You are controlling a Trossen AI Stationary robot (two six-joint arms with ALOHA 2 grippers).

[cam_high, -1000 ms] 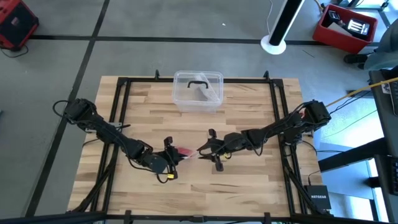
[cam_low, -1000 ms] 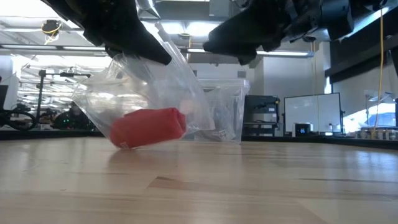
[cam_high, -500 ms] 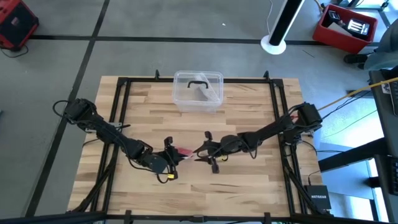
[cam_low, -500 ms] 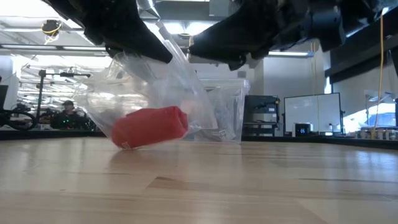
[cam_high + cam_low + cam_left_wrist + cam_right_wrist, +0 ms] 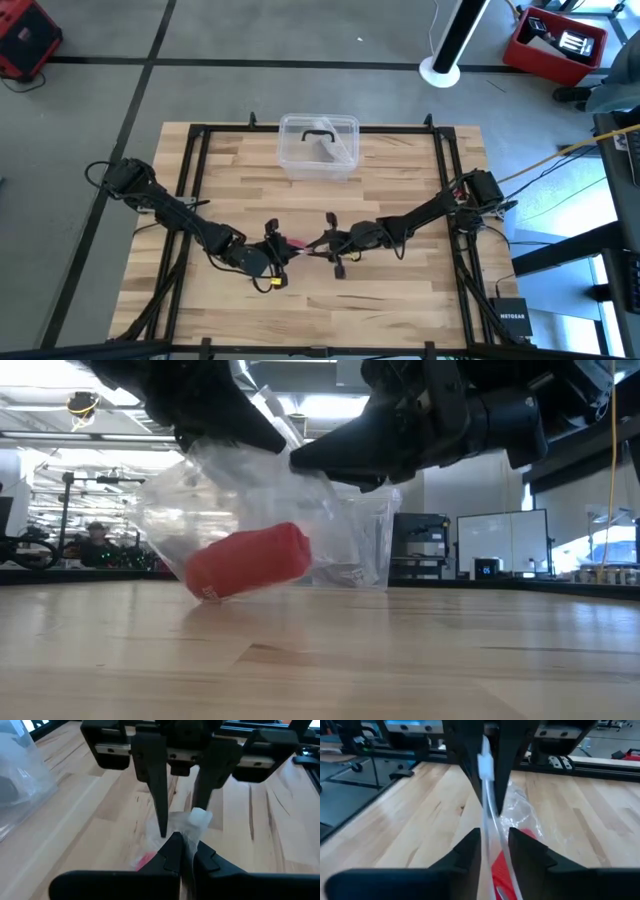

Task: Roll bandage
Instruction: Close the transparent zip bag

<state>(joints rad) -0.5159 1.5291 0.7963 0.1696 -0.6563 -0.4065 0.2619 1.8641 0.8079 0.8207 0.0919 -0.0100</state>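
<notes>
wooden table (image 5: 400,300) under both arms. left gripper (image 5: 276,250) is pinched closed on the clear bag's (image 5: 250,510) top edge. the bandage (image 5: 248,561), a red roll, sits inside, low over the wood. right gripper (image 5: 318,245) has fingers narrowly apart around that same edge.

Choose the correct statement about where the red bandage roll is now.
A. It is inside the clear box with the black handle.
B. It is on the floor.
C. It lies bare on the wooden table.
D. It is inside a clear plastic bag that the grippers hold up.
D: in the low view the red roll sits inside the clear plastic bag, which hangs from the grippers above the table.
</notes>
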